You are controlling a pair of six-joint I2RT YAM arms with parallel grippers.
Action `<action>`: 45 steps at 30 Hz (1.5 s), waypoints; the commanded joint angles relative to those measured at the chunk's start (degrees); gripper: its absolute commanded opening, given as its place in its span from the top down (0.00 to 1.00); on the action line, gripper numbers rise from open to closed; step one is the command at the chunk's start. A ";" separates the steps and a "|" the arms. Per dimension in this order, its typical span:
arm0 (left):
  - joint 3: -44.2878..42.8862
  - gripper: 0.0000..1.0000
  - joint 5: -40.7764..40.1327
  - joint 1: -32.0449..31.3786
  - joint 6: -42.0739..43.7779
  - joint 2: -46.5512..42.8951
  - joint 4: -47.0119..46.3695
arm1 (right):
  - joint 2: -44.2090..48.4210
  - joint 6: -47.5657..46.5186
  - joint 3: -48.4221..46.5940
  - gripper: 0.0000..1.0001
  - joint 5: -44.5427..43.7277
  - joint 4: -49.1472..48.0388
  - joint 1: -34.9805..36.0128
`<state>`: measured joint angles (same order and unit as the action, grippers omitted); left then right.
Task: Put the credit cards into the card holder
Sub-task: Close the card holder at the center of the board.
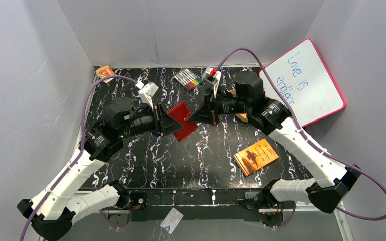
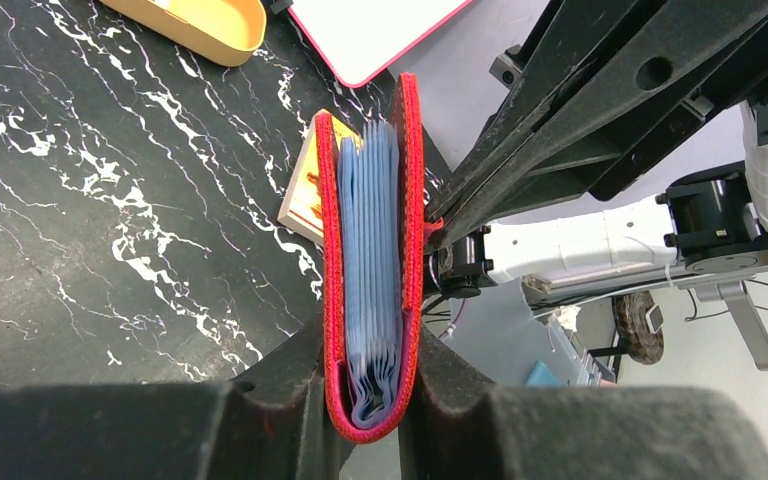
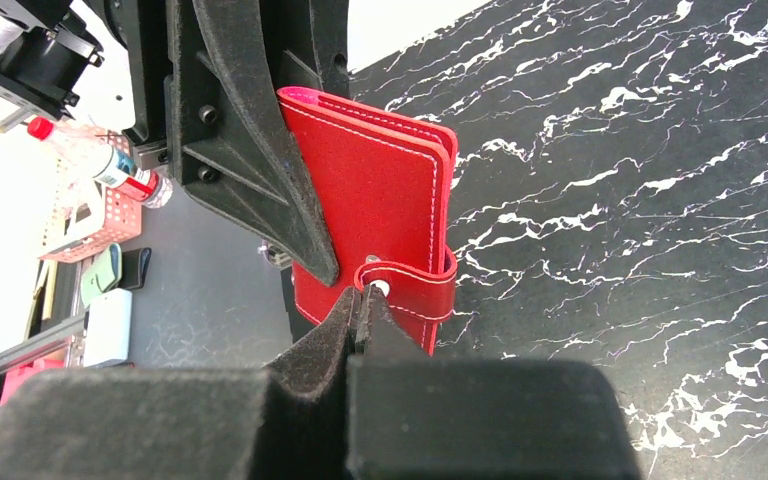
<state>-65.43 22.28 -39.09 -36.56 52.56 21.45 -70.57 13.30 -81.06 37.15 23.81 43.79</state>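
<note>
Okay, both arms meet over the middle of the marbled table (image 1: 146, 160), and the red card holder (image 3: 375, 190) hangs lifted between them. The left gripper (image 1: 172, 122) has it clamped across the folded spine, jaws only a little apart and pressing on both covers. That leaves the fold buried in the left gripper and the free edge pointing away from it, towards the right arm. Edge-on from the left wrist, a stack of pale blue leaves (image 2: 370, 250) fills the inside; whether those are sleeves or cards, I cannot tell.

Across from it, the right gripper (image 3: 360, 315) is squeezed fully together, and its tips look to be nipping the end of the snap tab (image 3: 420, 295) right beside the silver stud (image 3: 381, 288). The tab wraps round the free edge, so the holder reads as fastened.

So here is the relation that matters: the tab sits on the right arm's side, the spine on the left's, and the holder's long edges run roughly across the line between the two grippers. My read is that the snap has to come off with a pull away from the cover while the left grip keeps the body from following.

As for the cards, one whitish card (image 1: 172, 221) lies down at the near edge between the arm bases, well apart from both grippers. The orange booklet (image 1: 256, 156) rests on the table under the right arm.
</note>
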 commanded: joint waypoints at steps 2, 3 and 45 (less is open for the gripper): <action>-1.25 1.00 2.04 0.30 -0.97 -1.05 -3.12 | 0.66 2.08 1.15 1.00 -0.84 -4.34 0.75; -1.13 1.00 2.18 0.29 -0.96 -1.05 -3.16 | 0.71 2.39 1.39 1.00 -0.85 -4.76 0.77; -0.50 1.00 2.59 0.29 -0.58 -0.22 -2.86 | -0.10 8.11 4.59 1.00 2.14 -11.15 1.17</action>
<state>-65.08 22.33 -38.74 -37.08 52.42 21.52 -70.24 20.03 -76.86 37.47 16.34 44.01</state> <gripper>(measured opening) 0.167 0.011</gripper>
